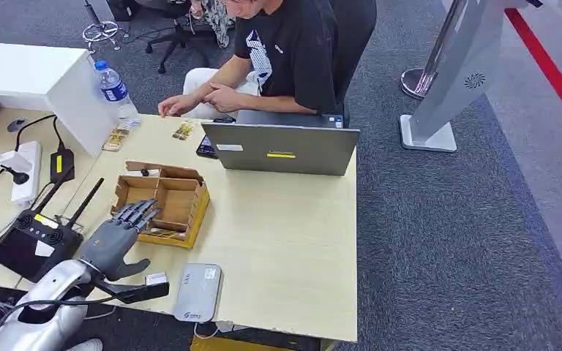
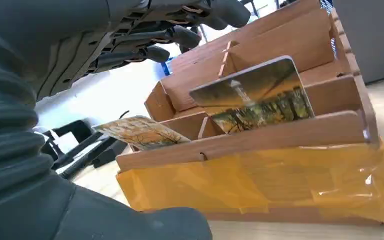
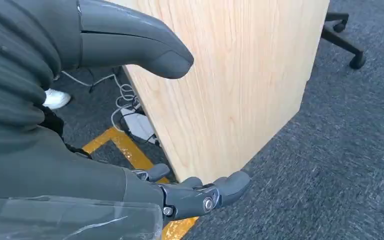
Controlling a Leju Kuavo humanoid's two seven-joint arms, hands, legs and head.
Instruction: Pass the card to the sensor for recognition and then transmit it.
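My left hand hovers open at the near left side of a wooden divided box, fingers stretched over its front compartment and holding nothing. In the left wrist view the fingers spread above the box, where a picture card leans upright in one slot and a second card lies tilted in the neighbouring slot. A grey card sensor lies flat near the table's front edge, to the right of my left wrist. My right hand hangs open beside the table's side, below the tabletop.
A grey laptop stands at the far side, with a seated person behind it. A black controller, cables and a water bottle occupy the left. Two more cards lie near the person's hand. Bare tabletop spreads right of the box.
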